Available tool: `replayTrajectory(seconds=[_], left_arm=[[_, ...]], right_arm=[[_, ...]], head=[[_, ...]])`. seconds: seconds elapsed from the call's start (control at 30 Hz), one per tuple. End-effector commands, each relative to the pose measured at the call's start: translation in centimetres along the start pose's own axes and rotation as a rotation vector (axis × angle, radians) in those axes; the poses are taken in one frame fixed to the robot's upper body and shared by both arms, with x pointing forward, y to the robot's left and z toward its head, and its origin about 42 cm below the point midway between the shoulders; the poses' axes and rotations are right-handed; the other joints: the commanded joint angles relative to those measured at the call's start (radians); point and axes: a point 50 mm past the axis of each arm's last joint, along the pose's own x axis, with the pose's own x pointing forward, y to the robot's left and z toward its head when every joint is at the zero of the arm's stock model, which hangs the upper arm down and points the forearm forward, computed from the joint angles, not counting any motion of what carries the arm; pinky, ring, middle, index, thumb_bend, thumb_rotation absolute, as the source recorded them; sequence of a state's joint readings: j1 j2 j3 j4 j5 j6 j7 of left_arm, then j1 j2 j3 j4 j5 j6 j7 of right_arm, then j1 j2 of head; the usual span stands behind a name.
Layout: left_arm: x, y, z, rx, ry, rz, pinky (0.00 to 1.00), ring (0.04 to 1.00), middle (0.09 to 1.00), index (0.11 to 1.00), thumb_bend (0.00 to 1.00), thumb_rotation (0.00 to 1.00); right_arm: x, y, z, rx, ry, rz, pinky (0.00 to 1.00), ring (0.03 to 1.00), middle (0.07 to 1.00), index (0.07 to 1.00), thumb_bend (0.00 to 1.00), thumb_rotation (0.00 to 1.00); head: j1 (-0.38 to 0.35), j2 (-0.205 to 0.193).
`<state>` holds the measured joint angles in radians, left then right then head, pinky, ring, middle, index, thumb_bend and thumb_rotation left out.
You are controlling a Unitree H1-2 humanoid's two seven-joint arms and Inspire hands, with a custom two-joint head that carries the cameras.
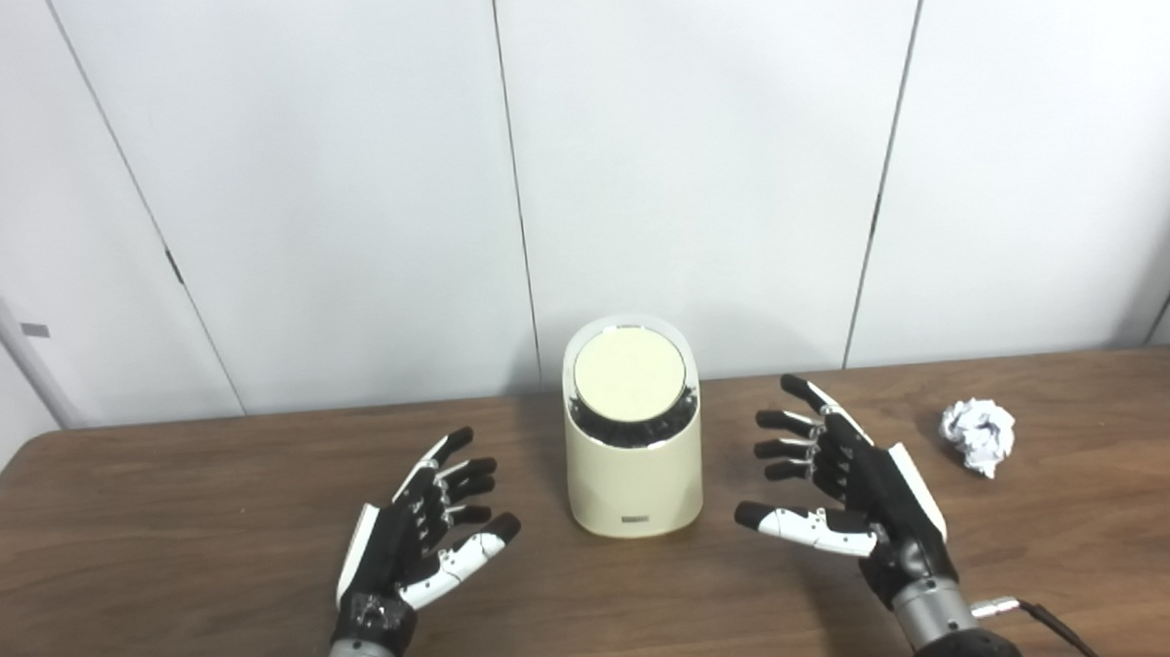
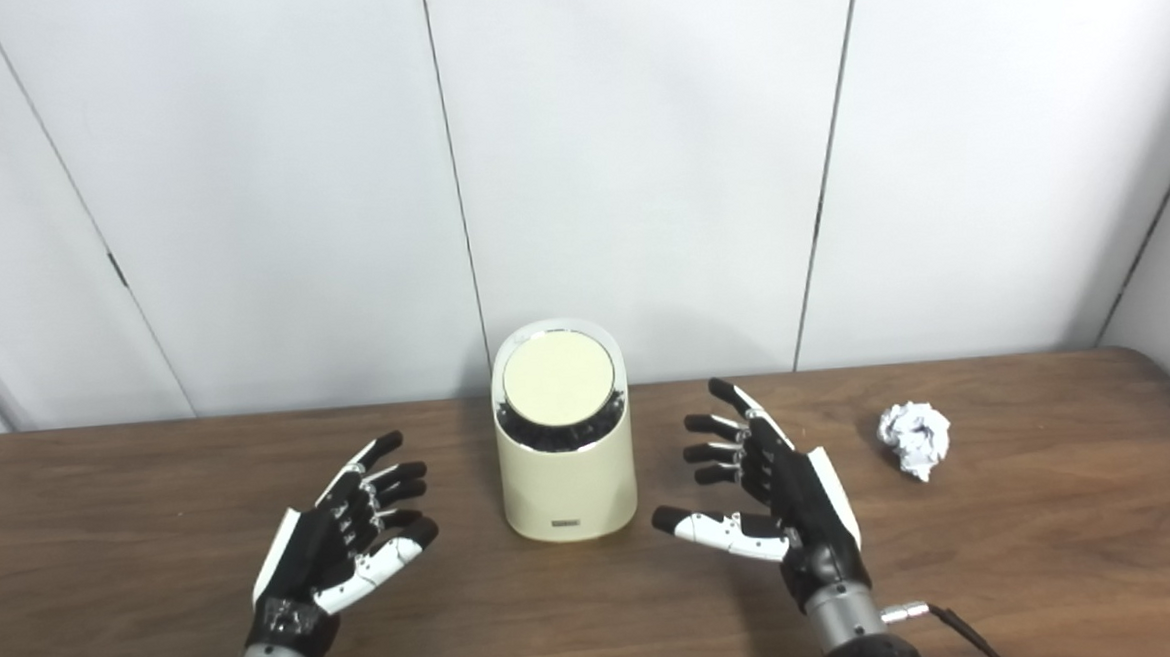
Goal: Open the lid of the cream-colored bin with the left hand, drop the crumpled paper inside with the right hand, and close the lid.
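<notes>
brown wooden table [image 1: 156, 551] against a white panelled wall [image 1: 337, 181]. cream-colored bin [image 1: 635, 476] stands upright near the table's far edge, centred between the hands, its round lid [image 1: 629, 374] closed. left hand [image 1: 411, 543] hovers left of the bin, fingers spread, holding nothing. right hand [image 1: 849, 490] likewise on the right, fingers spread and empty. crumpled paper [image 1: 978, 435] lies on the table right of the right hand, apart from it.

Bin [image 1: 634, 466] is set upright mid-table [image 1: 156, 551], near the back edge, lid [image 1: 629, 374] closed on top. Crumpled paper [image 1: 978, 434] is placed right of the bin, well apart, toward the right edge. Left hand [image 1: 411, 543] and right hand [image 1: 854, 485] are positioned on either side of the bin, nearer the front edge, touching nothing.
</notes>
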<state>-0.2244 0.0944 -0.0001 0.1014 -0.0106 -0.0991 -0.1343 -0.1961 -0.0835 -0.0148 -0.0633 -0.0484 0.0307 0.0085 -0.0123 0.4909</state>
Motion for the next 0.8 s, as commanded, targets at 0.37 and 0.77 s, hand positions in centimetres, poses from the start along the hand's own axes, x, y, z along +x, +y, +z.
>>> replayTrajectory(seconds=[0.37,0.77], left_arm=[[1.29,0.06,1.98,0.021,-0.091,-0.001,0.71,0.788,0.808,0.940,0.77,0.32],[1.35,0.00,1.96,0.025,-0.092,-0.011,0.70,0.785,0.808,0.916,0.77,0.32]], right_arm=[[0.82,-0.23,1.56,0.011,-0.102,-0.014,0.69,0.722,0.772,0.897,0.79,0.16],[0.76,-0.29,1.49,0.008,-0.096,-0.016,0.67,0.713,0.769,0.888,0.79,0.17]], head=[[-0.001,0.002],[0.000,0.002]])
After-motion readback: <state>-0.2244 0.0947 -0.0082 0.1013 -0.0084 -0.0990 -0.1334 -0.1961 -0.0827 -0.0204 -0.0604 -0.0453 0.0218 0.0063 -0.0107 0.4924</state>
